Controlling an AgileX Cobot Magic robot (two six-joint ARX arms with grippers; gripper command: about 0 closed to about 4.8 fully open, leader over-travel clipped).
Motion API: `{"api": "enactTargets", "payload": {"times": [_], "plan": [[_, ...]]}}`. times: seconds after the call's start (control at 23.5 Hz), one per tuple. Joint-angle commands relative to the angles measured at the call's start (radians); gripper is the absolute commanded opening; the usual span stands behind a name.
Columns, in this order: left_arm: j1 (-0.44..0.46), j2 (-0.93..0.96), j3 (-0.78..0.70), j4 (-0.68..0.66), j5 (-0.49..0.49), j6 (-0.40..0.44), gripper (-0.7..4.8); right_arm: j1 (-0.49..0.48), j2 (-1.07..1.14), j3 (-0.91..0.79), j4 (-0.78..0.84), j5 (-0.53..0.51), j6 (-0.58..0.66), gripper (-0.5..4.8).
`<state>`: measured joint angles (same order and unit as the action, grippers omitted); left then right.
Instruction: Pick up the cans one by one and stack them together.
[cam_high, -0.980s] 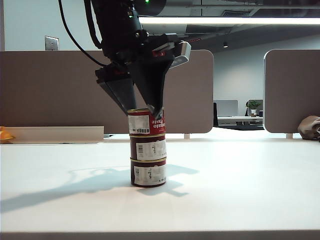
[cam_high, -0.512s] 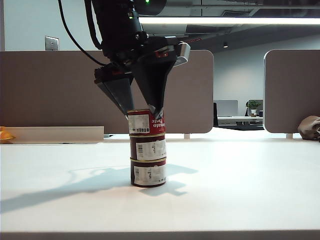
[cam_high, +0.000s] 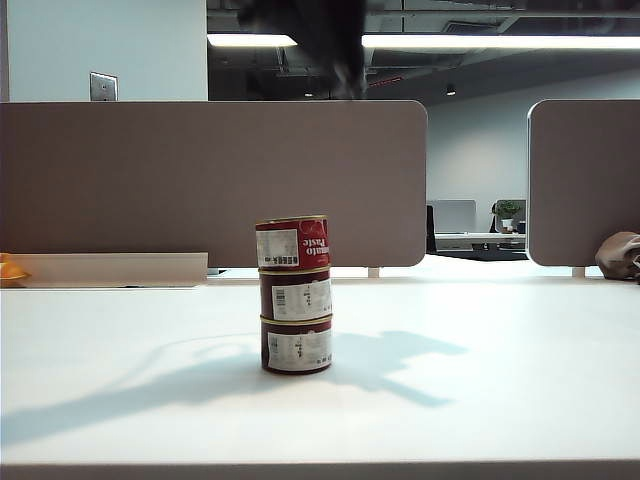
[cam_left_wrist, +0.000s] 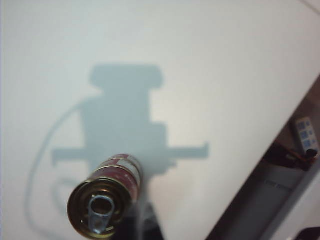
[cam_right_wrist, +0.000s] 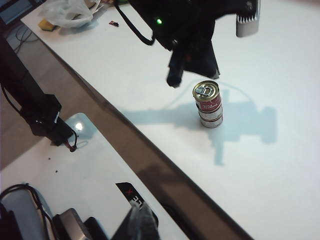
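On the white table (cam_high: 480, 400) the three cans (cam_high: 295, 295) stand stacked — my left gripper (cam_right_wrist: 172, 75) hangs closed above (empty); my right gripper (cam_right_wrist: 137, 225), far aside, is shut too.

The 3 cans (cam_high: 295, 295) stand upright in 1 straight stack near the middle of the white table (cam_high: 500, 380). The top can (cam_high: 292, 243) is brighter red, with a pull-tab lid. The 2 below are dark maroon with white labels; their print is too small to read.
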<state>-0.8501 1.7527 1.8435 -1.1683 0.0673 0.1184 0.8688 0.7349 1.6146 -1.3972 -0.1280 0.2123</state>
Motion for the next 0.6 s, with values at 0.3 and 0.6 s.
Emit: {"api": "enactTargets", "payload": {"times": [0.3,0.6], "plan": [[-0.012,-0.334,0.038,0.022,-0.121,-0.091,-0.05,-0.001,-0.121,0.002,0.058,0.19,-0.158,-0.06],[-0.012,-0.616,0.036,0.075,-0.309,-0.16,-0.05,-0.001,-0.287,0.002,0.175,0.19,-0.22,-0.06]]}}
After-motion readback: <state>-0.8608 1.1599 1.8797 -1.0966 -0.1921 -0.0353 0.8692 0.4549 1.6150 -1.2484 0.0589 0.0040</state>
